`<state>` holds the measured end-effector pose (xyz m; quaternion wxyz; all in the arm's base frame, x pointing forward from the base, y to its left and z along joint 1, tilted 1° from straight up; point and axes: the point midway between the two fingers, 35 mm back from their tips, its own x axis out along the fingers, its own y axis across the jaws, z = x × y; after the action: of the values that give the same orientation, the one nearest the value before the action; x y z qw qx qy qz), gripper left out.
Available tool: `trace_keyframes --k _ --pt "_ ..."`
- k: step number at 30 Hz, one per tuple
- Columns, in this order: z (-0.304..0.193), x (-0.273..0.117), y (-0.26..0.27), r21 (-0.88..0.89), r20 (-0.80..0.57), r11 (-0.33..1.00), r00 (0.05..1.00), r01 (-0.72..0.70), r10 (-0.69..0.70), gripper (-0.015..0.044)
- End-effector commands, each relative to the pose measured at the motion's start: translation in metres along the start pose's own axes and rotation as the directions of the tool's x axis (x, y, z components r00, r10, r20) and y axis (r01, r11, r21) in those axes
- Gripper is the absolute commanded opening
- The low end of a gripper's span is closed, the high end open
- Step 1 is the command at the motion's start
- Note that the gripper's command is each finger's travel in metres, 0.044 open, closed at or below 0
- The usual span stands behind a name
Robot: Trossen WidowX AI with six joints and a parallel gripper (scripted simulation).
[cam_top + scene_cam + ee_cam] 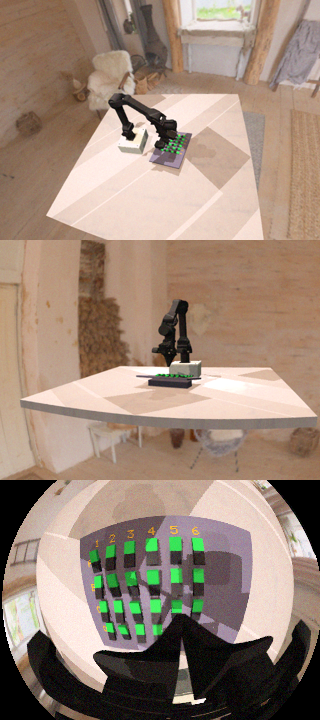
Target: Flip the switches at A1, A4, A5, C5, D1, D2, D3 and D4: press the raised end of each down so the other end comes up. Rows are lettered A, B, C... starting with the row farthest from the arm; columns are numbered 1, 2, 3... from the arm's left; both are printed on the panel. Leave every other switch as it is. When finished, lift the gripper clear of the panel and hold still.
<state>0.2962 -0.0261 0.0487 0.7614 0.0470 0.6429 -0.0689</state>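
The hand point(168, 361), pinched shut and empty, hangs above the switch panel point(169, 158) near the middle of the table point(168, 418), toward its far edge. To press well, descend squarely onto one raised green end, avoiding neighbouring switches point(154, 578).

In the wrist view the closed gripper point(182, 634) covers the near edge of the panel point(230, 583), so the last row of switches point(134, 630) is partly hidden. The row letters are small but can be made out. In the exterior view the green switches point(175, 375) blur together into one strip.
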Motion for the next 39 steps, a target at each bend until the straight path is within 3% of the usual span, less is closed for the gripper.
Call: trace_keyframes --k 1,20,39 --pt "-0.006 0.014 0.000 0.001 -0.028 1.000 1.000 -0.004 0.004 0.0000" --pt "-0.007 0.037 0.000 0.001 -0.028 1.000 1.000 -0.004 0.004 0.0000" --pt "-0.007 0.038 0.000 0.001 -0.028 1.000 1.000 -0.004 0.004 0.0000"
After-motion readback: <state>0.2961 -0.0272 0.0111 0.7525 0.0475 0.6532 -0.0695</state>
